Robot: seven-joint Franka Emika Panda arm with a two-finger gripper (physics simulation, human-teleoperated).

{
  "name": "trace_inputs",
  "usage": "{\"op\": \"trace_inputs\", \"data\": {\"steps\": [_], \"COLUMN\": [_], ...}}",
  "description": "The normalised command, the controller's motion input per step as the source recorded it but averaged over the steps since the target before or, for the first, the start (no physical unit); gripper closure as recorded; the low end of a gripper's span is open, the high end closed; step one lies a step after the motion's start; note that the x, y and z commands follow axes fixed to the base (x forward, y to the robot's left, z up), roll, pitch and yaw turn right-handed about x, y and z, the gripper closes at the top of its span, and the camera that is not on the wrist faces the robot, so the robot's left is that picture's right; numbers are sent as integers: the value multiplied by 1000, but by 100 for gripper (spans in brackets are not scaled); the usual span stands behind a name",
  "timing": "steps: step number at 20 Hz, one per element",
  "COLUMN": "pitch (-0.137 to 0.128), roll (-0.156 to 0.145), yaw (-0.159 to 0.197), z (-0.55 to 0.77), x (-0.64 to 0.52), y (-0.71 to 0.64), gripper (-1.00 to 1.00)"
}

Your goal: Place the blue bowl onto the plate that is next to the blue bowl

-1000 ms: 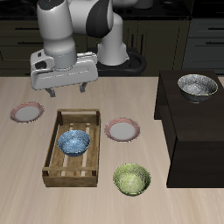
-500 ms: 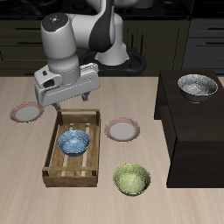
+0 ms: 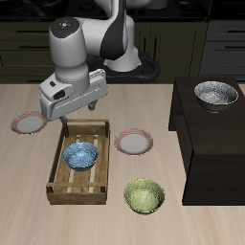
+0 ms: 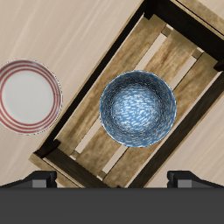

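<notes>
1. Wrist view shows the blue bowl point(image 4: 137, 108) sitting upright inside a slatted wooden crate point(image 4: 179, 54), almost straight beneath the gripper point(image 4: 112, 179), whose fingers stand wide apart and hold nothing.
2. Exterior view puts the gripper point(image 3: 77, 118) above the crate's point(image 3: 58, 168) back end, well clear of the bowl point(image 3: 81, 155).
3. The plate point(image 3: 134, 143) lies just outside the crate, beside the bowl.
4. The bowl looks rigid, light and probably smooth, so it could slip.
5. Its thin rim seems the best hold: one finger inside, one outside, on a side away from the crate walls.
</notes>
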Motion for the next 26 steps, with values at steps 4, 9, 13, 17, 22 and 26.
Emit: {"op": "trace_inputs", "data": {"steps": [4,9,13,17,22,26], "pitch": [18,13,-14,6,7,33], "roll": [5,0,-8,-11,-1,0], "yaw": [86,35,54,43,33,31], "z": [-153,-156,-117,-196,-238,-319], "x": [10,44,23,49,31,30], "y": [72,-28,-12,-32,25,32], "gripper": [-100,-100,-100,-100,-100,-100]}}
